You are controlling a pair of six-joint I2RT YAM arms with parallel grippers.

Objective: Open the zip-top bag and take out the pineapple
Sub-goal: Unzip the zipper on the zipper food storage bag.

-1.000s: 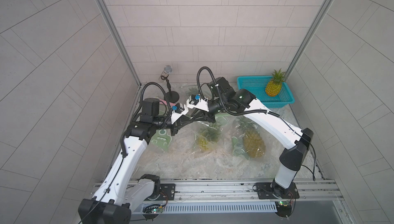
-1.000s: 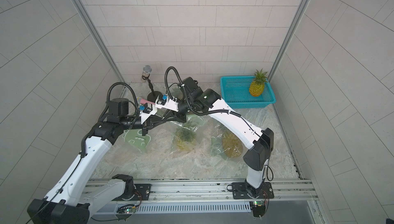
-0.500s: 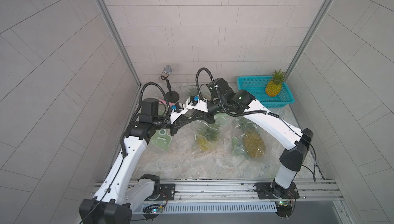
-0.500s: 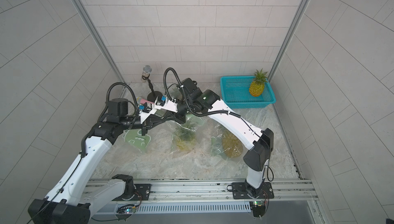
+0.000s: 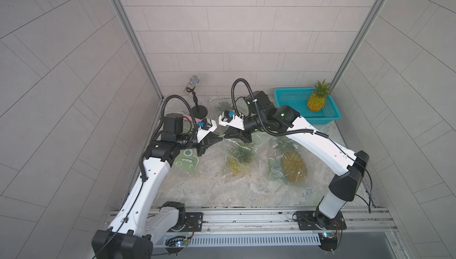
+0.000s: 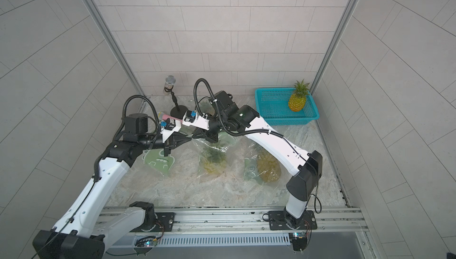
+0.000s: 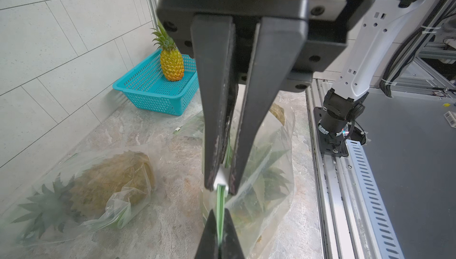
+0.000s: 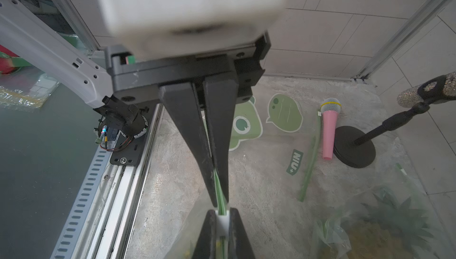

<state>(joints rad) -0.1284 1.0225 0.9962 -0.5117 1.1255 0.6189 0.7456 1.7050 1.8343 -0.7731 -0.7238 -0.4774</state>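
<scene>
Your left gripper [image 7: 220,183] is pressed together on the green zip strip. Your right gripper [image 8: 220,199] pinches the white slider just beside it, tip facing tip. This reads as one side anchoring the seal while the other stands ready to draw the slider along. The clear bag [image 5: 243,155] drapes from the pinch down to the table [image 5: 222,191]. The pineapple [image 5: 235,167] lies inside it, sealed in as far as can be judged. For clearance, a second bagged pineapple [image 5: 293,167] lies near on the right arm's side, and the microphone stand [image 5: 198,108] stands behind the grippers. A frog-printed bag [image 5: 186,161] lies under the left wrist. The side wall is near the left arm, so expect limited travel that way. The basket [image 5: 330,119], holding a loose pineapple [image 5: 315,101], is well apart.
</scene>
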